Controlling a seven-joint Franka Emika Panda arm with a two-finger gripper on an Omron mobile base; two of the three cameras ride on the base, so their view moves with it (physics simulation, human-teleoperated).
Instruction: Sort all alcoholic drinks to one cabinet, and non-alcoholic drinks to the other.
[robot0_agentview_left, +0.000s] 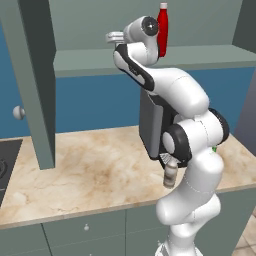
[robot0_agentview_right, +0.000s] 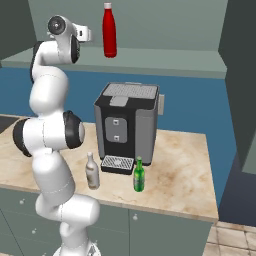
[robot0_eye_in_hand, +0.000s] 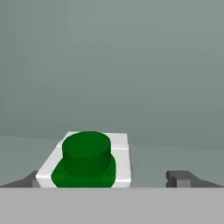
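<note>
My gripper (robot0_eye_in_hand: 107, 178) is open up in the left wall cabinet (robot0_agentview_left: 200, 56), its fingers (robot0_eye_in_hand: 181, 178) spread on either side of the small green-and-white carton (robot0_eye_in_hand: 89, 159). The carton stands on the cabinet floor, closer to the left finger. From the base, the gripper (robot0_agentview_left: 114, 36) (robot0_agentview_right: 87, 35) is level with the tall red bottle (robot0_agentview_left: 162, 30) (robot0_agentview_right: 109, 30), which stands upright in the same cabinet just to its right. On the counter below stand the slim green bottle (robot0_agentview_right: 139, 176) and the pale grey-beige bottle (robot0_agentview_right: 92, 172) (robot0_agentview_left: 170, 176).
A grey coffee machine (robot0_agentview_right: 127, 125) stands on the marble counter (robot0_agentview_left: 90, 170) behind the two bottles. An open cabinet door (robot0_agentview_left: 35, 85) hangs at the left, and another door (robot0_agentview_right: 240, 75) at the right. A stove edge (robot0_agentview_left: 5, 165) shows far left.
</note>
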